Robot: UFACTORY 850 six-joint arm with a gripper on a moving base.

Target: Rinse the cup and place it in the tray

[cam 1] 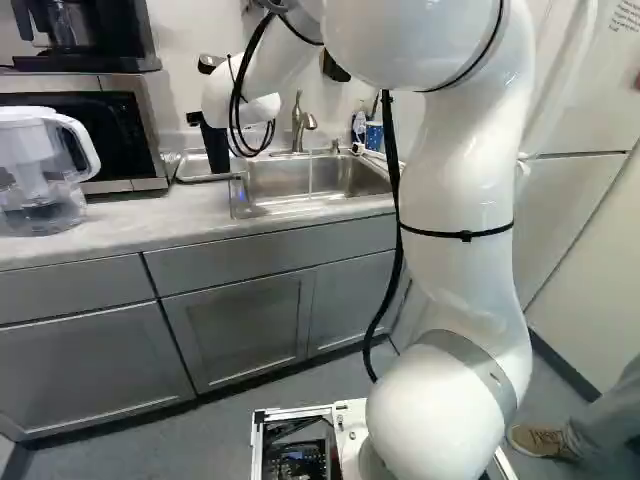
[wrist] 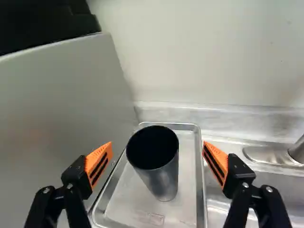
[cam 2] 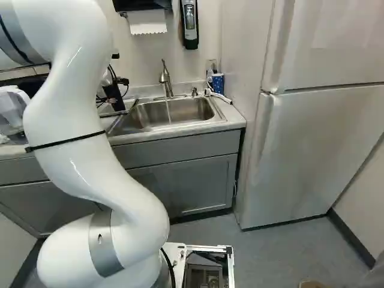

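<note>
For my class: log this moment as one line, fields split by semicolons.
dark metallic cylindrical cup: upright in shallow silver metal tray; black orange-padded tool: open, cup between fingers, ungripped; placement: looks done; rinse: cannot tell

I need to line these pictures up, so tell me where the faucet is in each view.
Left base view: the faucet stands above the middle, a little left of centre, behind the sink.
Right base view: faucet in the upper part, left of centre.
Wrist view: only its foot and lower stem show, beside the tray on the sink's side.
Shared landmark: the sink.
</note>
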